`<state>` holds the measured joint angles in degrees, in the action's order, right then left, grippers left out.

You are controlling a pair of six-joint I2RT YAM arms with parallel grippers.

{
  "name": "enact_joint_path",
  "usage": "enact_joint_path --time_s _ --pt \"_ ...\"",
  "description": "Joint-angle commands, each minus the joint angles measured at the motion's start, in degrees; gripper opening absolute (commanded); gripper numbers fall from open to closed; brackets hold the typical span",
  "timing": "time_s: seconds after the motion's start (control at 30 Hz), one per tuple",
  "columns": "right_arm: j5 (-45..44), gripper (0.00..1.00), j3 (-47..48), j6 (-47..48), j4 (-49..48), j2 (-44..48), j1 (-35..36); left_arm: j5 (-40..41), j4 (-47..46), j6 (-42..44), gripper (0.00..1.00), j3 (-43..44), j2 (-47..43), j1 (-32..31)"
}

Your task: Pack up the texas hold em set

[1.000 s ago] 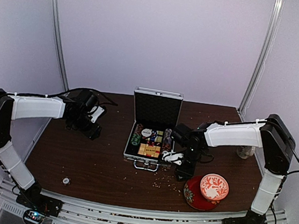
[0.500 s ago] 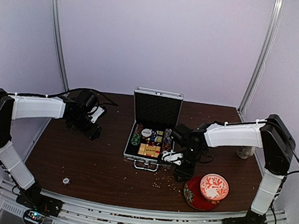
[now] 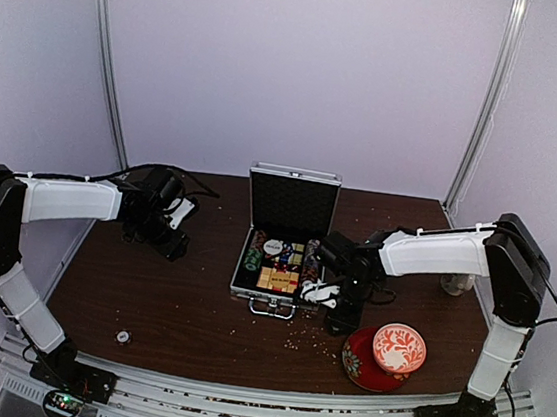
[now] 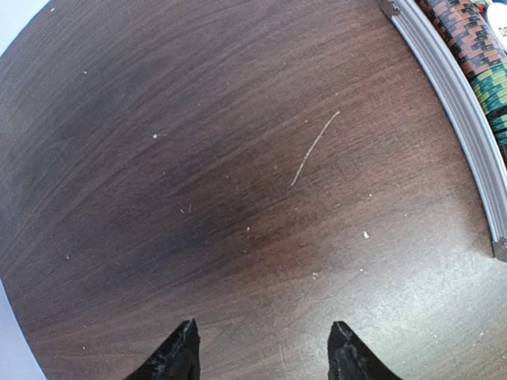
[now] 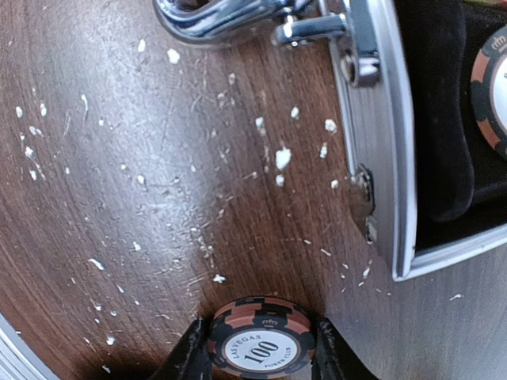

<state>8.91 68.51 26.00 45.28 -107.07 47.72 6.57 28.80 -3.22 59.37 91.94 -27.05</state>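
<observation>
The silver briefcase (image 3: 287, 232) stands open at the table's middle, with poker chips (image 3: 255, 254) and tan card boxes (image 3: 278, 279) in its black lining. Its front rim (image 5: 394, 158) and chrome handle (image 5: 230, 16) show in the right wrist view, its side rim (image 4: 455, 103) and chips (image 4: 475, 47) in the left wrist view. My right gripper (image 5: 261, 348) is shut on a black-and-pink "100" chip (image 5: 261, 344), just off the case's front right corner, above the table. My left gripper (image 4: 261, 348) is open and empty over bare wood, left of the case. A small white chip (image 3: 123, 336) lies front left.
A red-and-white patterned bowl (image 3: 400, 347) on a red saucer (image 3: 359, 364) sits front right, close to my right gripper (image 3: 334, 297). A glass item (image 3: 457, 282) stands at the right edge. White crumbs (image 5: 198, 158) litter the wood before the case.
My right gripper has shifted slightly toward the case with the chip. The left arm has not moved.
</observation>
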Motion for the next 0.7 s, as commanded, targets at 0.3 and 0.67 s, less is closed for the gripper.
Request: enact_joint_path --time_s 0.3,0.67 --pt "-1.0 0.19 -1.4 -0.6 3.6 -3.9 1.3 -0.8 0.0 0.8 0.56 1.3 0.9 0.6" --pt "0.8 0.19 7.6 -0.9 6.8 0.6 1.4 -0.8 0.1 0.8 0.56 1.4 1.2 0.7"
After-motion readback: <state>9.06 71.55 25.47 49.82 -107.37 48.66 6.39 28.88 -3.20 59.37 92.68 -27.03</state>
